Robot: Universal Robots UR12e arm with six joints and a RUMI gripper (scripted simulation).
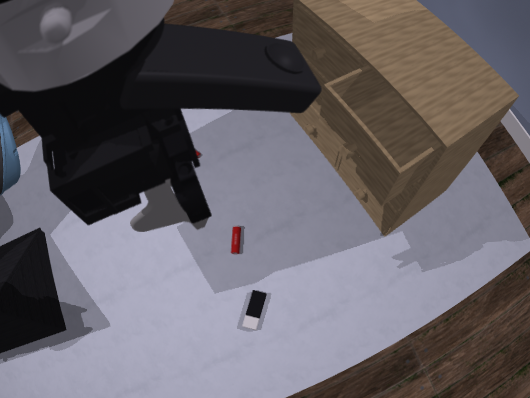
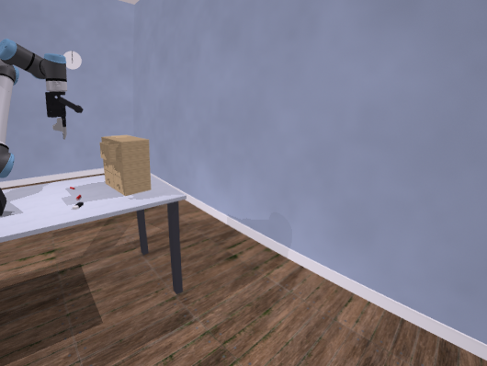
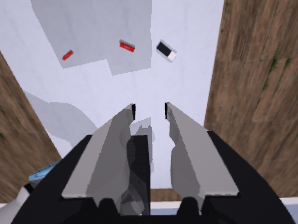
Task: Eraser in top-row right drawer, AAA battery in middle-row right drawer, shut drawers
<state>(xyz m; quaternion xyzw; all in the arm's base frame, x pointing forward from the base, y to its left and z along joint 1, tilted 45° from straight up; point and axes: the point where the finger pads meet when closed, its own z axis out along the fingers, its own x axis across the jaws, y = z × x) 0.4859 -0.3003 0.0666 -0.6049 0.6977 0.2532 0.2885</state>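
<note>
We see the tool (image 1: 167, 221) (image 2: 63, 134) (image 3: 150, 104) high above the surface (image 1: 325, 310) (image 2: 46, 216) (image 3: 185, 95), its fingers pointing down with a narrow gap between them, and nothing is held in it. This height, we think, is to let us travel over the things without touching them. The top right drawer (image 1: 364, 128) (image 2: 109, 149) is pulled out from the chest (image 1: 450, 80) (image 2: 135, 165), lower than the tool and off to its side, so it is probably ready to receive the eraser (image 1: 255, 304) (image 2: 78, 205) (image 3: 165, 51). In the wrist view the eraser lies ahead of the fingertips, slightly right. The smaller red battery (image 1: 198, 154) (image 2: 72, 188) (image 3: 67, 55), ahead and left, is likely the AAA; the bigger red battery (image 1: 236, 240) (image 2: 79, 197) (image 3: 127, 46), between it and the eraser, should remain. This open drawer overhangs the middle row, so it may block us there until we shut it.
</note>
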